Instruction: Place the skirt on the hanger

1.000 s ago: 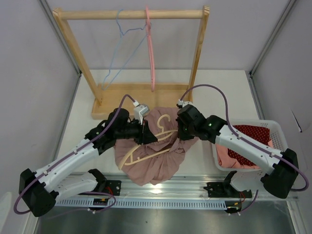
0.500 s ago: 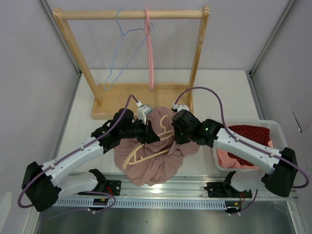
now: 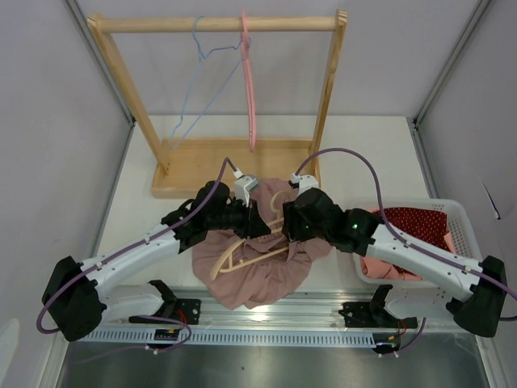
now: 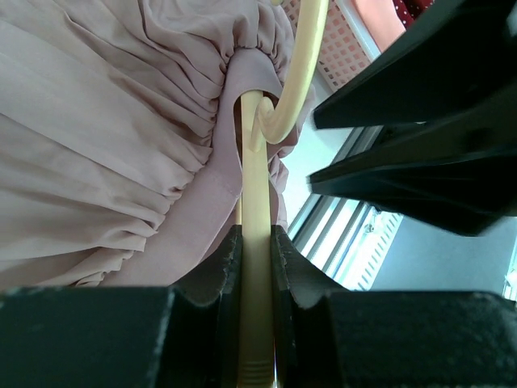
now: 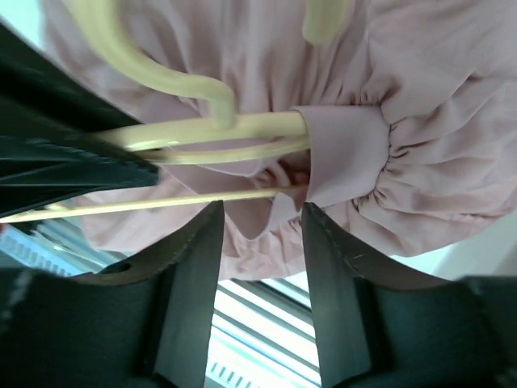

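White laminate tabletop (image 3: 371, 153), boxed in by pale grey panel walls (image 3: 48, 121) (aluminium-framed corners). Light wooden garment rack (image 3: 145, 24) stands at back. Slotted metal rail (image 3: 283, 335) runs along near edge.

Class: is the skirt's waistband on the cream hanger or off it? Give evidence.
Partly on: one hanger arm sits inside the waistband of the skirt in both wrist views; its other end lies uncovered from above.

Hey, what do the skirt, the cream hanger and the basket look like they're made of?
The skirt: thin matte fabric, dusty pink, gathered in fine folds at the waistband. The cream hanger: probably moulded plastic, smooth with a slight sheen, though painted wood is possible. The basket: white plastic, judging by its perforated lattice walls.
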You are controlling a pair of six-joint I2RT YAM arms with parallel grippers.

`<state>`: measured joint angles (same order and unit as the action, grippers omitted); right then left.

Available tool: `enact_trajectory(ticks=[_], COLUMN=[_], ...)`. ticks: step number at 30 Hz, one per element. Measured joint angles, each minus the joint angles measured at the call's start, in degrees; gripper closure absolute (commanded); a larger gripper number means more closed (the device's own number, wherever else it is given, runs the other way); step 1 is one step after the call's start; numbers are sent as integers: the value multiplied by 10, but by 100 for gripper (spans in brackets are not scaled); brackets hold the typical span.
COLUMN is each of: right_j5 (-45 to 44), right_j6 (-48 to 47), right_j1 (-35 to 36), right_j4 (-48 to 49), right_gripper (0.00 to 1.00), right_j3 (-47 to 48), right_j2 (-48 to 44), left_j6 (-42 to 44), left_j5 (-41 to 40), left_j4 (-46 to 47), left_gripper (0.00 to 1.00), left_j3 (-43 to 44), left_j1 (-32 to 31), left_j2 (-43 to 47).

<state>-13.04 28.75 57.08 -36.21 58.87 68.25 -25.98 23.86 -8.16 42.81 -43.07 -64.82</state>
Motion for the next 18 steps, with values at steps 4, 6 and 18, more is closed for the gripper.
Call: enact_trajectory(ticks=[4,6,18], right_j5=[-3,-3,-11], right_j6=[-2,-4,-6], right_j1=[0,0,-3], right_j4=[31,48,125], right_gripper=[48,47,46], right_j3=[-2,-4,-4], right_j2=[-41,-56,9], left_j6=[0,0,0], left_j5=[-2,-2,-2], left_j4=[3,4,7], left_gripper=[100,100,100], left_j3=[-1,-2,-3], left_j1=[0,-1,-4], left_j2=[-2,-2,-3])
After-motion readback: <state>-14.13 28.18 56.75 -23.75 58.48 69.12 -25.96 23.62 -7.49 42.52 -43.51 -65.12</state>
